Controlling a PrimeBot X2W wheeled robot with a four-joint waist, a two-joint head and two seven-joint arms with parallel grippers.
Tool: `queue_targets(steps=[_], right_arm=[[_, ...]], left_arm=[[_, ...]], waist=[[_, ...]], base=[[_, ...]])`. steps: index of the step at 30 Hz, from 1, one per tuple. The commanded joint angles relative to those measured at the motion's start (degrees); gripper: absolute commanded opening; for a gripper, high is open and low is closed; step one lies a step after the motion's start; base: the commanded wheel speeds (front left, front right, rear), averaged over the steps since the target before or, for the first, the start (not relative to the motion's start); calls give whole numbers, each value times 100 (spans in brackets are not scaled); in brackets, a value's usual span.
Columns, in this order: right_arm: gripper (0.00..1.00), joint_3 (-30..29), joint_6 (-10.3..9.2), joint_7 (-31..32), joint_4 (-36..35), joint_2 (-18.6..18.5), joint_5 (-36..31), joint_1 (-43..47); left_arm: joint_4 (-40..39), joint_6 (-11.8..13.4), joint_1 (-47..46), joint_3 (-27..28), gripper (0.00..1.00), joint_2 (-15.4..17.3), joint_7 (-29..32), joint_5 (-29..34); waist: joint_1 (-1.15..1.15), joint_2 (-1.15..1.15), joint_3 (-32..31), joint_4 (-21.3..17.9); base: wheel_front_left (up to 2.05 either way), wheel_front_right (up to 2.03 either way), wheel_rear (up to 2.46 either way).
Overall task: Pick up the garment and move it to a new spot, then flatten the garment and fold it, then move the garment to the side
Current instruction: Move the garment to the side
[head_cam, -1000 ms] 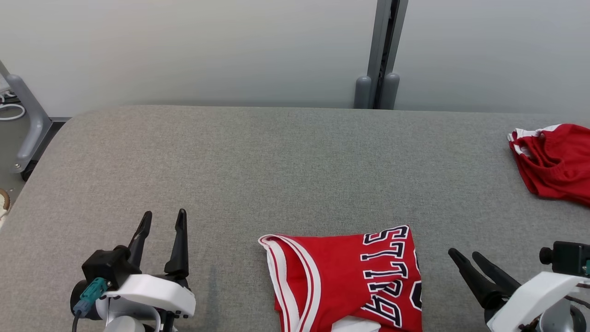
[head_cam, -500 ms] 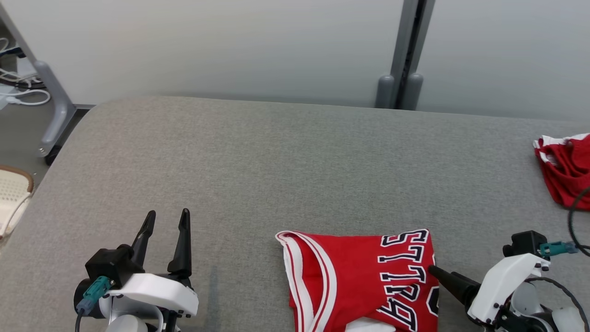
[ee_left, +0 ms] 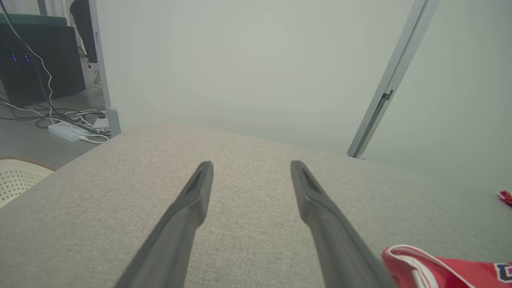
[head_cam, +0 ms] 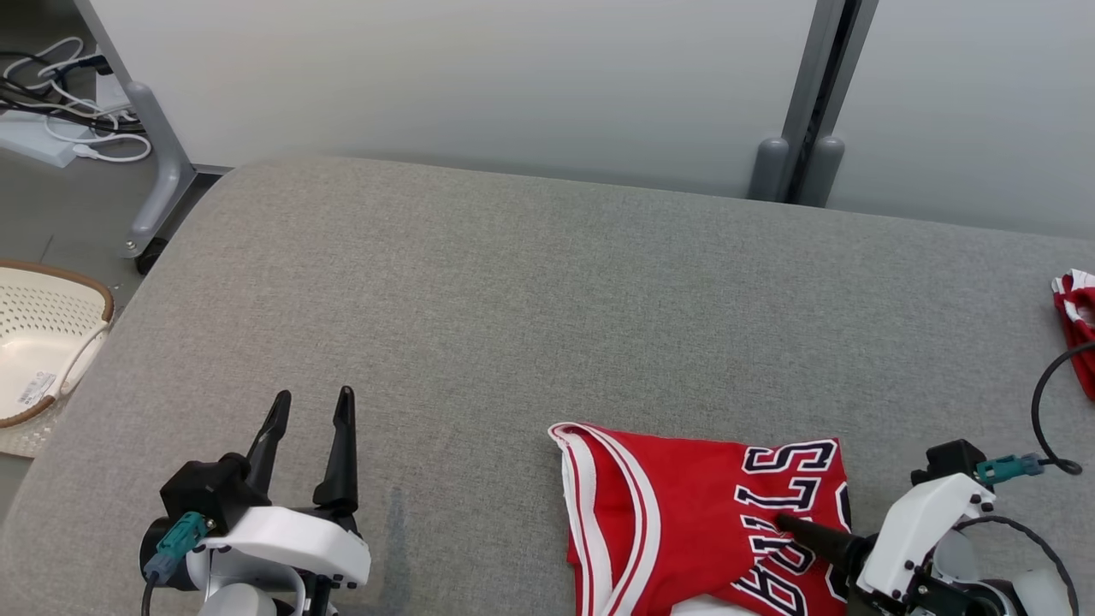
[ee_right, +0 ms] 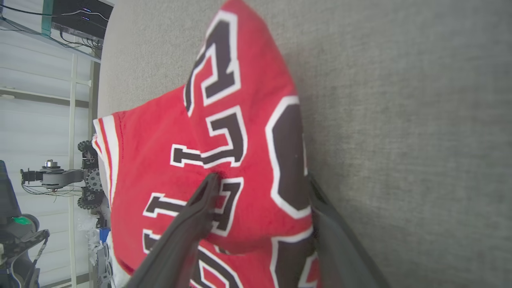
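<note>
Nearby, cream basket (head_cam: 51,304) holds a label (head_cam: 34,389); red garment (head_cam: 684,496) lies outside.

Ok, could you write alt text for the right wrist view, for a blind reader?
A folded red jersey with black letters lies on a grey table; the open right gripper straddles its edge, one finger over the cloth, the other beside it.

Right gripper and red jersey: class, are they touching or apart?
Touching. In the right wrist view the right gripper straddles the red jersey at its folded edge, one of its fingers pressing a dimple into the lettering.
</note>
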Motion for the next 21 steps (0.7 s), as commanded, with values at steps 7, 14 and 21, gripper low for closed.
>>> queue_targets(steps=[7,14,21], right_arm=[[0,188,2,-76,-120,-34,303,65],[0,446,2,-343,-412,-276,447,-126],[0,890,2,-502,-788,-742,497,-570]], left_arm=[[-4,-18,-83,38,100,9,-6,39],[-19,-7,-52,40,100,6,-6,61],[-69,-32,-75,19,100,-3,-6,79]], waist=[[0,0,13,48],[0,0,-9,-30],[0,0,82,-219]], base=[[0,0,0],[0,0,0],[0,0,0]])
